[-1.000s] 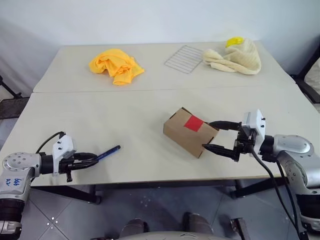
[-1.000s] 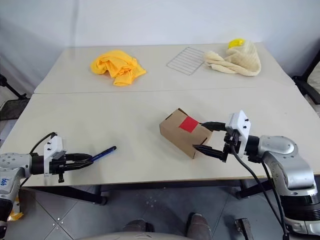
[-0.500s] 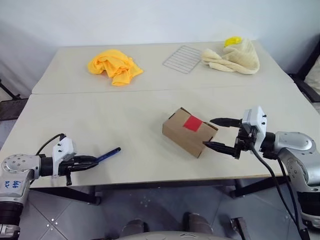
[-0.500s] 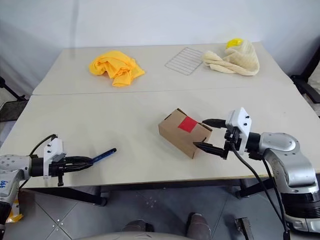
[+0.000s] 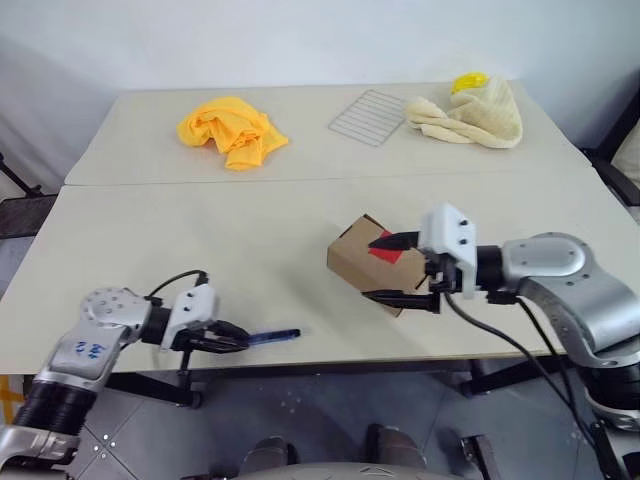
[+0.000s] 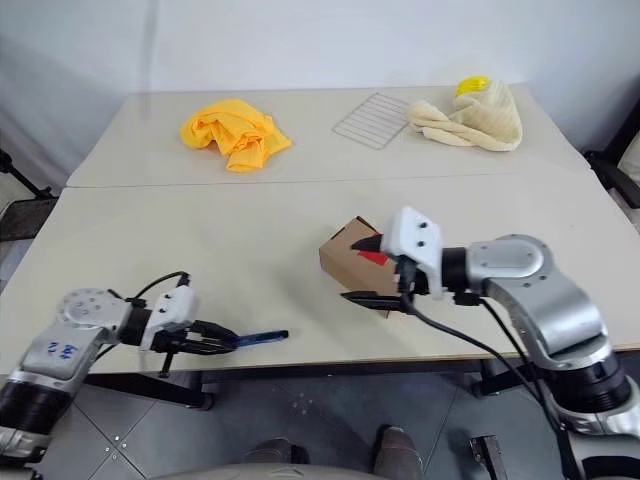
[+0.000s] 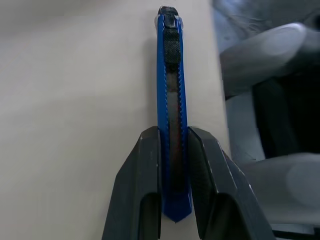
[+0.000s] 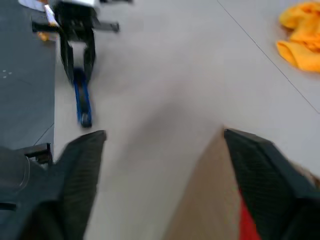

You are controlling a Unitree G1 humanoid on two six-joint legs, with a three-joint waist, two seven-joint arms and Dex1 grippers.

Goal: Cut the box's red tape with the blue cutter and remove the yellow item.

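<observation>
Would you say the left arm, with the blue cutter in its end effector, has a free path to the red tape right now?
Probably not yet: the right end effector straddles the box, one finger lying across the red tape. The blue cutter sits apart from it.

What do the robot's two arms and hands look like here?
Both arms are rounded silver-grey metal with black joints and loose black cables. Each hand, left hand and right hand, has a white block and two black ribbed fingers. Blue handwriting marks the left arm.
</observation>
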